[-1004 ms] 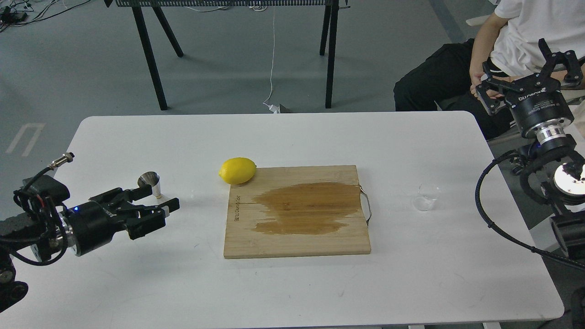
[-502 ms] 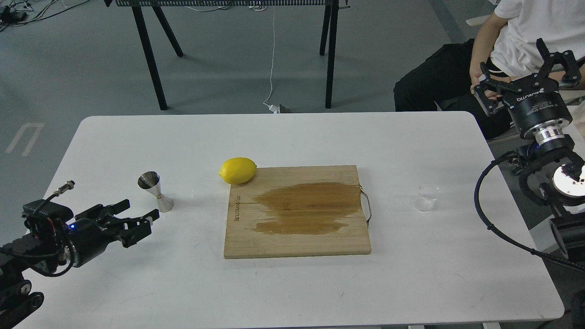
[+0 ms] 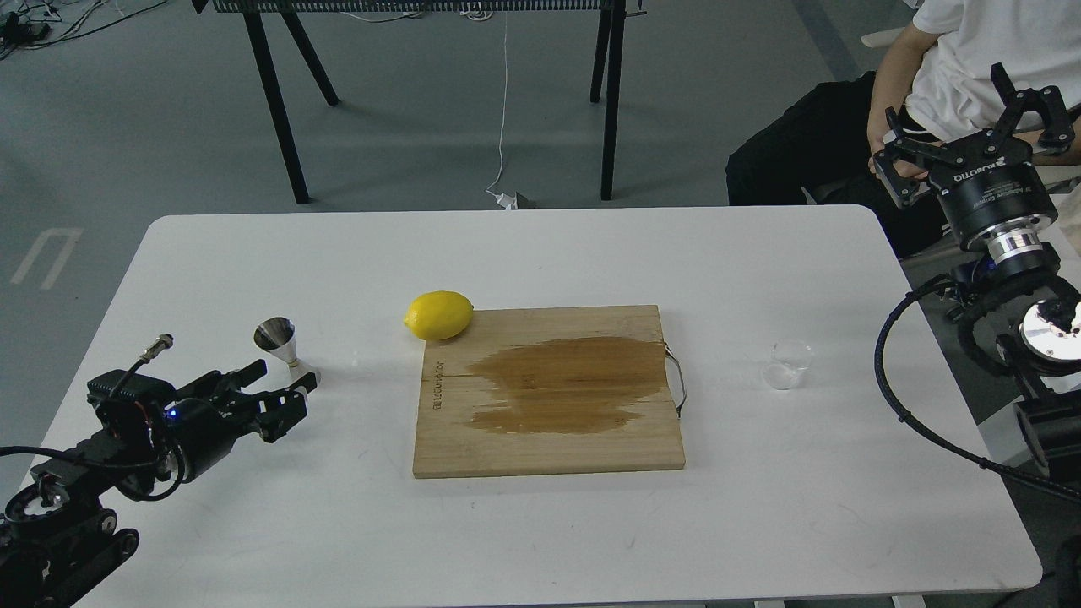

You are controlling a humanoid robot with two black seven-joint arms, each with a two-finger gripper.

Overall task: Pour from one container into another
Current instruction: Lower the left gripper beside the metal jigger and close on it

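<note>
My left gripper (image 3: 283, 390) hangs low over the near-left part of the white table (image 3: 540, 540), its 2 fingers spread apart with nothing between them. Just past its fingertips, slightly to their right, stands the steel jigger (image 3: 284, 350), upright; from here its foot seems to overlap the finger ends, and I cannot tell if they touch. Farther right of that claw lies the wooden cutting board (image 3: 549, 447) with a dark wet patch across its middle, and a lemon (image 3: 439, 315) rests at the board's far-left corner. The clear cup (image 3: 787, 364) stands upright on the table well beyond the board's right edge, nearer and to the left of my right gripper (image 3: 971, 110). That claw is raised off the table's far-right corner, fingers splayed wide and empty, with a seated person (image 3: 920, 76) behind it.
</note>
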